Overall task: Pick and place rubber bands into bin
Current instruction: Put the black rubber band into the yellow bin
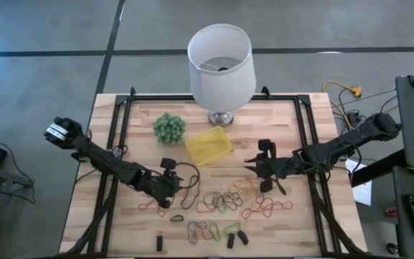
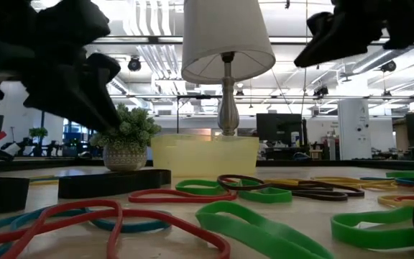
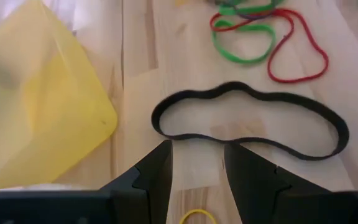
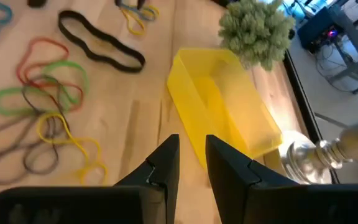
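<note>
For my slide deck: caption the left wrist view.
Left gripper, open, poised over a black rubber band on the wooden table, yellow bin alongside.

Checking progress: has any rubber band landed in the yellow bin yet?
No, the right wrist view shows the yellow bin holding nothing, with rubber bands on the table.

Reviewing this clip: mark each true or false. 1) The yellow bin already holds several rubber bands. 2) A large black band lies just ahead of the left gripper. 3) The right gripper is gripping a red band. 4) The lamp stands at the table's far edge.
1) False: the bin looks empty.
2) True: the black band lies flat just past the left gripper, whose fingers stand apart.
3) False: the right gripper holds nothing; it points toward the bin.
4) True: the lamp stands there, behind the bin.
</note>
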Robot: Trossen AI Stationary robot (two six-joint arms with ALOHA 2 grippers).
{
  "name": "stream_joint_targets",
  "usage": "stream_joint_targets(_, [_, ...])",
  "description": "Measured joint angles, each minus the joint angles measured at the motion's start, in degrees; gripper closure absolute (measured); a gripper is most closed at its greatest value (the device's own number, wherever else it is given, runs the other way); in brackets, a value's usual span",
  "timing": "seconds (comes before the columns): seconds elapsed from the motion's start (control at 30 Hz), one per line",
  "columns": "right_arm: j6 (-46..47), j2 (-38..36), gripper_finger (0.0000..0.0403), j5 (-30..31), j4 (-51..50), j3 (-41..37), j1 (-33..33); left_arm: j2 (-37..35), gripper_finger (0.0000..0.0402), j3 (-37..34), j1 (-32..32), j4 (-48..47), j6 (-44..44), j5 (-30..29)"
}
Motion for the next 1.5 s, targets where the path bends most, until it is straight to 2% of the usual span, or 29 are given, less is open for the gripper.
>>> stream_joint_targets(0.27, [6.35, 2.89, 0.0330, 0.10, -1.73, 1.49, 3.23, -1.06, 0.0272, 1.17, 0.96, 0.12, -9.82, 2.94])
stream_joint_targets(0.37, [9.20, 3.78, 0.0330, 1.93, -3.91, 1.49, 3.94, -0.34, 0.0272, 1.28, 1.22, 0.07, -12.04, 3.59])
stream_joint_targets(0.47, [10.02, 3.92, 0.0330, 4.31, -5.45, 1.41, 4.38, 0.83, 0.0272, 1.26, 1.16, 0.13, -10.05, 3.70])
stream_joint_targets(0.6, [10.24, 3.65, 0.0330, 4.77, -4.94, 1.43, 4.38, 2.12, 0.0272, 1.68, 1.10, 0.27, -2.61, 3.93])
stream_joint_targets(0.73, [11.86, 3.57, 0.0330, 4.84, -2.00, 1.39, 4.40, 4.26, 0.0272, 2.34, 0.96, 0.26, 3.49, 8.29])
stream_joint_targets(0.83, [11.51, 4.17, 0.0330, 4.91, 1.11, 1.19, 4.62, 7.05, 0.0272, 4.22, 0.90, -0.02, 3.48, 14.19])
stream_joint_targets(0.93, [10.75, 5.05, 0.0330, 4.90, 1.89, 1.09, 4.69, 9.44, 0.0272, 6.99, 0.11, 0.10, 2.96, 17.43])
stream_joint_targets(1.17, [12.01, 5.76, 0.0330, 3.94, 1.85, 1.06, 4.69, 13.31, 0.0272, 11.53, -2.12, -2.56, 3.05, 17.81])
stream_joint_targets(1.5, [12.84, 5.78, 0.0330, 2.39, 1.62, 0.90, 5.92, 18.85, 0.0272, 13.76, -2.49, -3.57, 0.27, 17.67])
